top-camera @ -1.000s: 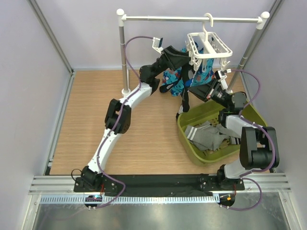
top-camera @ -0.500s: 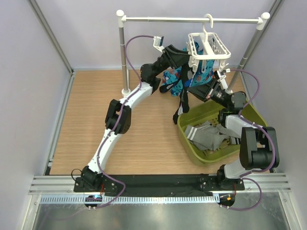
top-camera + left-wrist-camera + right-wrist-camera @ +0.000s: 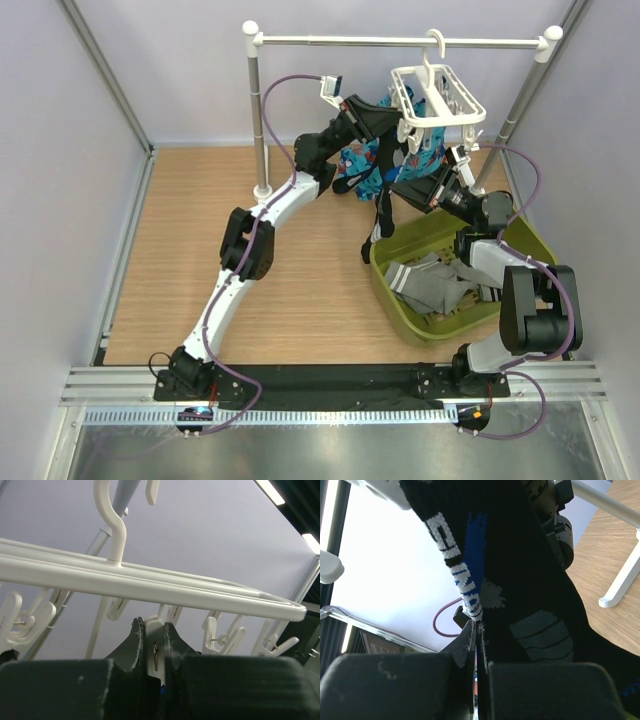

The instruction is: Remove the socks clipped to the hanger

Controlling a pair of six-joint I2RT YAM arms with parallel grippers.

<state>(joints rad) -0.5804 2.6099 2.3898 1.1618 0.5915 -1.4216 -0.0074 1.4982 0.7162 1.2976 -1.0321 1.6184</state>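
Note:
The white hanger (image 3: pixel 438 92) hangs by its hook from the rail. In the left wrist view its frame (image 3: pixel 150 586) runs across above a row of clip pegs. My left gripper (image 3: pixel 153 628) is shut on one white clip peg (image 3: pixel 154 652); in the top view it sits (image 3: pixel 400 128) right under the hanger. A black sock (image 3: pixel 520 555) with white and blue marks hangs from a clip. My right gripper (image 3: pixel 476 630) is shut on its edge, below the hanger (image 3: pixel 420 188). A long black sock (image 3: pixel 383 205) dangles to the basket's edge.
A green basket (image 3: pixel 392 300) at the right holds grey socks (image 3: pixel 435 285). Bright blue patterned cloth (image 3: pixel 362 165) hangs behind the left arm. The white rail stand (image 3: pixel 350 40) has posts at left (image 3: pixel 262 130) and right (image 3: pixel 510 120). Side walls enclose the wooden table.
My left gripper has closed on a clip peg under the hanger, and the hanger has shifted slightly. The right gripper stays shut on the black sock in the same place.

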